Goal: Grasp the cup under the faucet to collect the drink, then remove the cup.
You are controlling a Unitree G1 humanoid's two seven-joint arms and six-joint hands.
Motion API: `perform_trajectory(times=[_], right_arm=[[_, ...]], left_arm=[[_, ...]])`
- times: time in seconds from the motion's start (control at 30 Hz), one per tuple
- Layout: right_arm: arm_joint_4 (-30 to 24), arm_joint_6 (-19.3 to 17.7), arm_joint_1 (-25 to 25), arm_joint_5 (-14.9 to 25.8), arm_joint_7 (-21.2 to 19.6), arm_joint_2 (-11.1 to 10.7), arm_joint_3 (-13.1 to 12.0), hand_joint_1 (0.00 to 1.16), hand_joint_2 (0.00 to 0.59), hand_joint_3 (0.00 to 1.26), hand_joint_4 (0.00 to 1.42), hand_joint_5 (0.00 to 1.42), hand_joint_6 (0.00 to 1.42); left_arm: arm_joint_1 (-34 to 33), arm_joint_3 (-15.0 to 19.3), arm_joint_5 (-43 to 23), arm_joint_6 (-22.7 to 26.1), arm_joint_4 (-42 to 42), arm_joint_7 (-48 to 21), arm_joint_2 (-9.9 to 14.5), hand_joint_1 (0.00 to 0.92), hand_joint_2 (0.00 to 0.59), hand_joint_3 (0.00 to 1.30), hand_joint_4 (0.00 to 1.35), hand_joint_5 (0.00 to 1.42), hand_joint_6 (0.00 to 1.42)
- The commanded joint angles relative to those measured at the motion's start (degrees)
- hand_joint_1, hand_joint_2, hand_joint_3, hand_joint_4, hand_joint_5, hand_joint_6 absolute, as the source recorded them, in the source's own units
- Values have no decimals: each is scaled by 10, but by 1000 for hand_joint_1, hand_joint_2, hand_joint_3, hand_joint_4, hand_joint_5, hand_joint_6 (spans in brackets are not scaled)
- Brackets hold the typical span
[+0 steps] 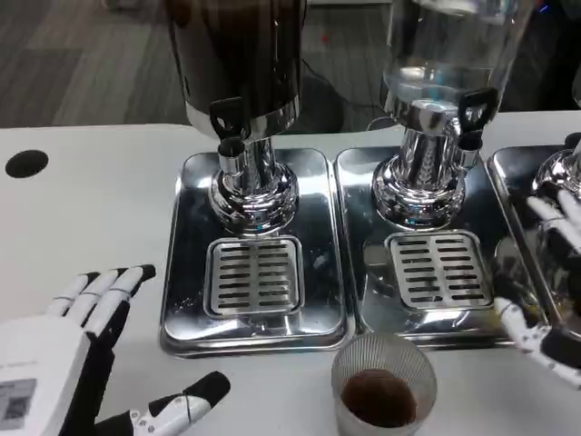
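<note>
The cup (383, 391) — ribbed, clear, with dark drink in its bottom — is being seen standing on the white surface (82, 218) just in front of the two steel drip trays (186, 272), below the gap between them and away from both faucets (229, 123). The left hand (95, 363) is being held open over the surface at lower left, fingers spread and nothing held; the right hand (549, 272) is being shown at the right edge, fingers apart and empty, near the cup but not touching it. A dark round hole (26, 163) is being seen in the surface at far left, and grey carpet (82, 64) is lying behind — beyond the dispensers.

ribbed clear cup (383, 386), brown drink (381, 399), silver trays (254, 245)
</note>
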Motion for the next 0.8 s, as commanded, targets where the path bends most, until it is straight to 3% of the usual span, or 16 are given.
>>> perform_trajectory(times=[0.03, 0.2, 0.67, 0.8], right_arm=[[9, -18, 13, -5, -18, 2, 5, 639, 400, 168, 45, 14, 0], [11, -26, 23, -19, -25, 0, 11, 645, 399, 171, 53, 24, 0], [25, -43, 17, -30, -22, -18, 20, 661, 404, 149, 35, 25, 0], [13, -44, 14, -51, -21, -24, 28, 663, 405, 149, 41, 29, 0]], left_arm=[[11, 4, -3, -6, 6, 16, 4, 0, 78, 164, 26, 122, 373], [23, 3, -13, -7, 3, 32, -6, 0, 83, 171, 39, 136, 373], [45, -39, 12, -1, -8, 46, -37, 0, 86, 174, 42, 141, 382], [42, -27, 4, 3, -22, 43, -37, 0, 86, 179, 42, 141, 384]])
